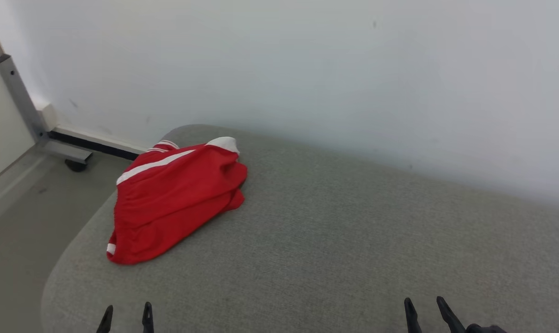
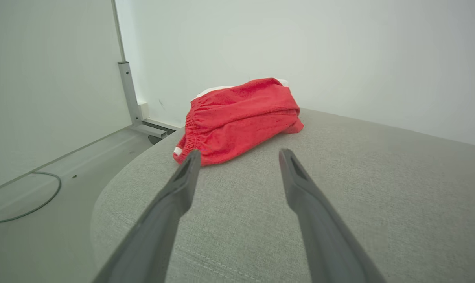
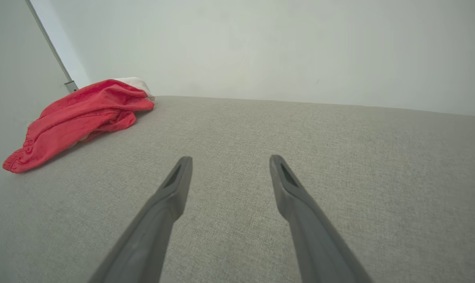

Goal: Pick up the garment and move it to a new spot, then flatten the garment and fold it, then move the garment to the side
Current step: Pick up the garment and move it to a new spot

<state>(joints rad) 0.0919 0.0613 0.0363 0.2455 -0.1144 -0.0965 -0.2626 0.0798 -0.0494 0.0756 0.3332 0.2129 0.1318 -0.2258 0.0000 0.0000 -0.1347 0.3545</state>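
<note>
Garment [image 1: 173, 199]: red shorts-type item with white stripes and an elasticated waistband, lying bunched in a loose heap, not flattened. It is sitting on the grey fabric-covered worktop [image 1: 353, 231], at the far left corner in the head view, close to the rounded left edge and near the wall [image 1: 307, 69] behind. The waistband end is pointing toward the robot's side; a white patch is showing at the far top of the heap.

Left claw [image 1: 127, 311]: fingers are standing apart, gripping nothing. It is hovering over the near edge of the worktop, on the robot's side of the garment and apart from it. In the left wrist view the two fingertips [image 2: 194, 155] are framing the near waistband edge of the garment, with a strip of bare fabric showing between them.

Right claw [image 1: 424, 303]: fingers are likewise spread apart, gripping nothing. It is sitting at the near right of the worktop, well apart from the garment; in the right wrist view the garment is lying far off to the upper left.

Surroundings: the floor [image 1: 20, 240] is showing to the left of the worktop, with a grey metal post [image 1: 18, 92] rising from a base beside the wall, and a thin cable [image 2: 45, 196] is curving across the floor.
</note>
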